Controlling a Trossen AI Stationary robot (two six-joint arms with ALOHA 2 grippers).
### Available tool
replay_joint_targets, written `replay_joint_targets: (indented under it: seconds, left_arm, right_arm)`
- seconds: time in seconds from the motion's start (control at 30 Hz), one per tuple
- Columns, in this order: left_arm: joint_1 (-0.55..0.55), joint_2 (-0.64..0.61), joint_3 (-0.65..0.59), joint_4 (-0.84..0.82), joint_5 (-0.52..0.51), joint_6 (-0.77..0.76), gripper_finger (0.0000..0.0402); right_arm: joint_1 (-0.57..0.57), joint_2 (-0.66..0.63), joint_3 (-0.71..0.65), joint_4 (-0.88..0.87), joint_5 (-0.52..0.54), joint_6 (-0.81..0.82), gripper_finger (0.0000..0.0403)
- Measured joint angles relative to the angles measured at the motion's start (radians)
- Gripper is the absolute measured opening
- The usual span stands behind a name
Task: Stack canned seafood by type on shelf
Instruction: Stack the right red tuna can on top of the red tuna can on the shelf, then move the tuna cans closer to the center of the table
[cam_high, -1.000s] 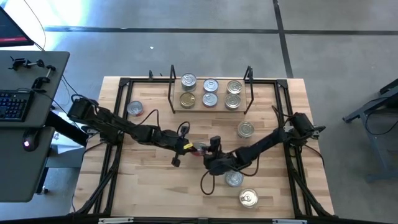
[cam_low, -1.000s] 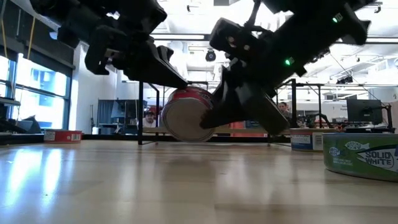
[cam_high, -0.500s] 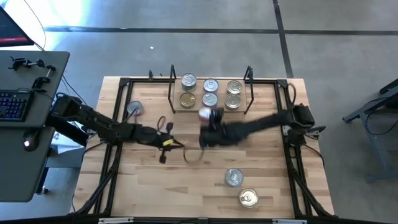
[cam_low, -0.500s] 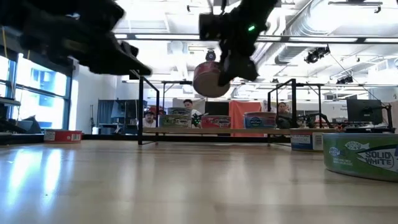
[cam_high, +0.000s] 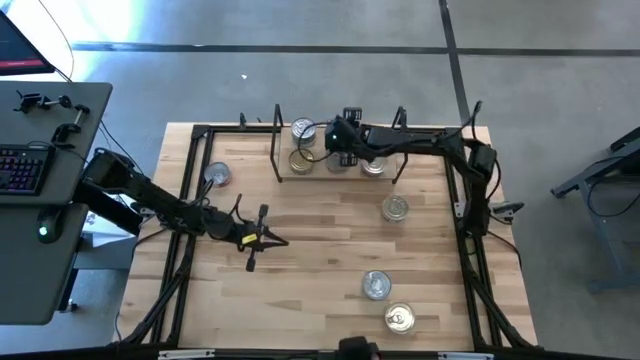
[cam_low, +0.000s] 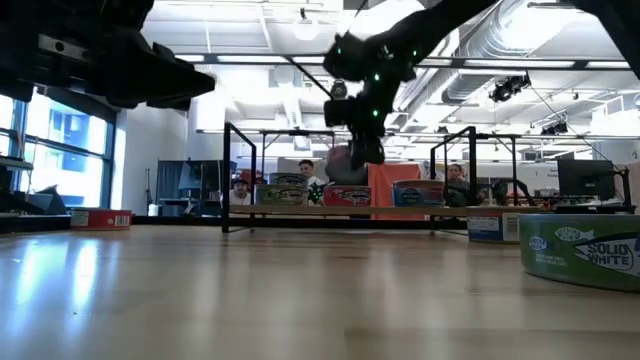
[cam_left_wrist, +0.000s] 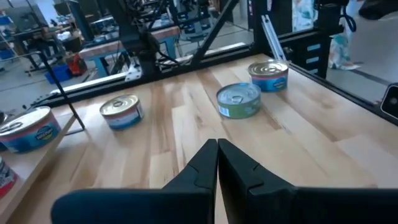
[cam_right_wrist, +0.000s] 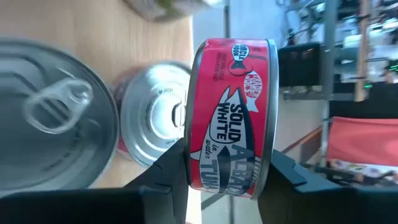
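Note:
My right gripper (cam_high: 335, 138) hovers over the shelf (cam_high: 318, 176) at the table's far edge, shut on a red-labelled tin (cam_right_wrist: 230, 118) of the canned seafood. Right below it, silver-lidded tins (cam_right_wrist: 56, 106) sit on the shelf board (cam_low: 330, 211). Several more tins stand on the table: one (cam_high: 216, 175) at the far left, one (cam_high: 395, 208) right of centre, two (cam_high: 376, 285) near the front. My left gripper (cam_high: 268, 240) hangs shut over the table's left middle, holding nothing. My right gripper pinches the red tin by its two flat ends, one finger (cam_right_wrist: 165, 180) on each, so the label band (cam_right_wrist: 227, 155) faces the wrist camera. The fingers reach in from the table's right, slanting down. The tin is on edge, lifted clear above the shelf's tins.
The shelf's thin black uprights (cam_high: 277, 140) rise at both ends of the board. The large black frame (cam_high: 190, 190) runs around the tabletop. Bare wood lies between my left gripper and the front tins. People and desks show in the room beyond.
My right gripper has carried the red tin up from the table's middle and swung it to the far edge, over the shelf, tipping more steeply downward. My left gripper, shut all along, has drawn back from the tin toward the table's left.

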Motion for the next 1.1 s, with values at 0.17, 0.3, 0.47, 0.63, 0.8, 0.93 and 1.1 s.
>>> replay_joint_targets:
  seconds: [0.17, 0.3, 0.47, 0.63, 0.8, 0.93, 1.1]
  left_arm:
    - [-0.009, 0.0, 0.0, 0.001, -0.013, 0.001, 0.0003]
    - [-0.01, 0.0, 0.0, 0.001, -0.015, 0.011, 0.0003]
    - [-0.01, 0.0, 0.0, 0.0, -0.016, 0.011, 0.0003]
    - [-0.01, 0.0, 0.0, -0.001, -0.016, 0.011, 0.0003]
    - [-0.01, 0.0, 0.0, -0.007, -0.016, 0.011, 0.0003]
    - [-0.01, 0.0, 0.0, -0.008, -0.016, 0.01, 0.0003]
    - [-0.012, 0.0, 0.0, -0.017, -0.017, 0.001, 0.0003]
  right_arm:
    - [-0.013, 0.046, 0.0, -0.005, 0.021, -0.013, 0.0117]
    - [-0.003, 0.059, 0.001, -0.004, 0.029, -0.013, 0.0117]
    - [0.013, 0.061, 0.001, -0.014, 0.047, -0.01, 0.016]
    - [0.031, 0.044, -0.002, -0.039, 0.043, -0.017, 0.0243]
    - [0.04, 0.016, -0.001, -0.062, 0.052, -0.016, 0.0255]
    - [0.054, -0.026, -0.001, -0.064, 0.07, -0.005, 0.0257]
    - [0.093, -0.093, -0.001, -0.06, -0.061, 0.288, 0.0258]
